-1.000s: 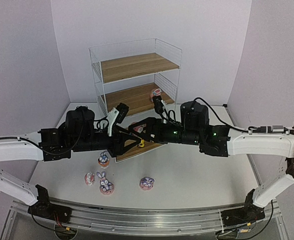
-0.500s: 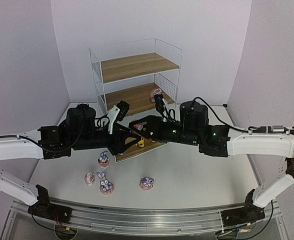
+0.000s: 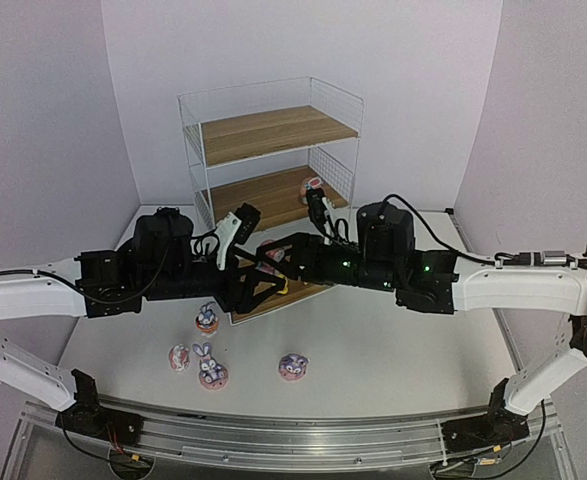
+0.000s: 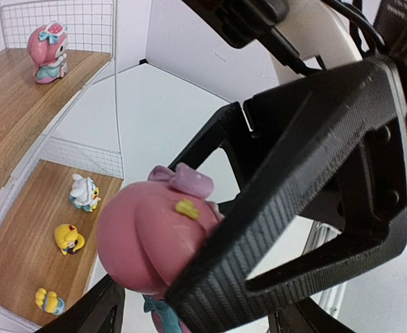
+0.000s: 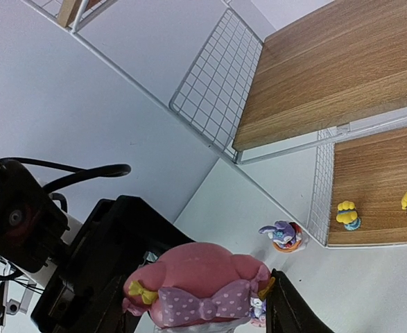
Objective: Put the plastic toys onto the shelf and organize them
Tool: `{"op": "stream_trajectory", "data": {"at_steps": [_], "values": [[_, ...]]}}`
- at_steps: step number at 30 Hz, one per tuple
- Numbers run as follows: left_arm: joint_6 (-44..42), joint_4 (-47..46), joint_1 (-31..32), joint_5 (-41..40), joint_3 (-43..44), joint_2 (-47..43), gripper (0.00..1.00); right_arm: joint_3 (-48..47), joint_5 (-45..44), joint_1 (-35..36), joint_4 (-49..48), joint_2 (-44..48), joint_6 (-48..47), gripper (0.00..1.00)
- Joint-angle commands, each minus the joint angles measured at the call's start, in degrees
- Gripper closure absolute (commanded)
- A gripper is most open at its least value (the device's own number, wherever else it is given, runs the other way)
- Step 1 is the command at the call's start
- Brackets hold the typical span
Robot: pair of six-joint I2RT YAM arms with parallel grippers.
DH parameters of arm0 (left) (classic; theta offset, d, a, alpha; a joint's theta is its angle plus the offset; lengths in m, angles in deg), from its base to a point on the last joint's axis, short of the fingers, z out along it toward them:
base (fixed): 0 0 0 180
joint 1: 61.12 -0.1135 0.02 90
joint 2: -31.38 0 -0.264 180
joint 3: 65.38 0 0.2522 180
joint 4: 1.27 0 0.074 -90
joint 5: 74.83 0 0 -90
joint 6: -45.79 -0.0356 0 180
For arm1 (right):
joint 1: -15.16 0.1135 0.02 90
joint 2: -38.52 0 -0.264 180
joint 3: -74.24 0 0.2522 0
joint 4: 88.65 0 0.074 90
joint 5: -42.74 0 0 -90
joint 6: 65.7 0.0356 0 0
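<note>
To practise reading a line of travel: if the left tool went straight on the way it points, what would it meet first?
The pink toy right at its tip, then the right tool's finger lying against that toy. Depth is hard to judge here.

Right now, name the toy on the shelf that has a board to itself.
The pink one on the middle board; the other three share the bottom board.

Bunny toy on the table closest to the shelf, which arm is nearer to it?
Left. The left arm runs just behind the bunny; the right arm, holding a pink toy, stays off to the bunny's right.
</note>
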State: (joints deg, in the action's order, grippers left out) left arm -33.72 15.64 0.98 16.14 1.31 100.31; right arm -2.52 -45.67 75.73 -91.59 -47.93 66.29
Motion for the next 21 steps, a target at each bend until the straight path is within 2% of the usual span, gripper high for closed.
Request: {"op": "stream_trajectory", "data": {"at_steps": [1,2,4,10,14,21], "values": [[-0.5,0.8,0.4,0.2,1.7,-3.5,0.15,-1.2,-1.6,0.4,-1.6,1.9,-4.6,0.87],[-0.2,1.1,0.4,-0.1,1.4,-4.1,0.05,-1.0,-2.9,0.3,-1.4,2.5,-5.9,0.87],[0.9,2.2,0.4,-0.9,0.6,-5.6,0.0,-0.9,-5.4,0.4,-0.9,3.5,-8.7,0.87],[9.0,9.0,0.4,-11.4,-2.3,-11.3,0.0,-1.3,-17.7,0.4,0.6,5.0,-20.2,0.88],[15.2,12.6,0.4,-15.3,-6.3,-17.5,0.0,-3.4,-24.0,0.3,0.5,3.2,-26.0,0.88],[21.4,17.6,0.4,-20.8,-9.8,-25.8,0.01,-9.0,-28.9,0.2,-1.2,-3.2,-32.1,0.88]]}}
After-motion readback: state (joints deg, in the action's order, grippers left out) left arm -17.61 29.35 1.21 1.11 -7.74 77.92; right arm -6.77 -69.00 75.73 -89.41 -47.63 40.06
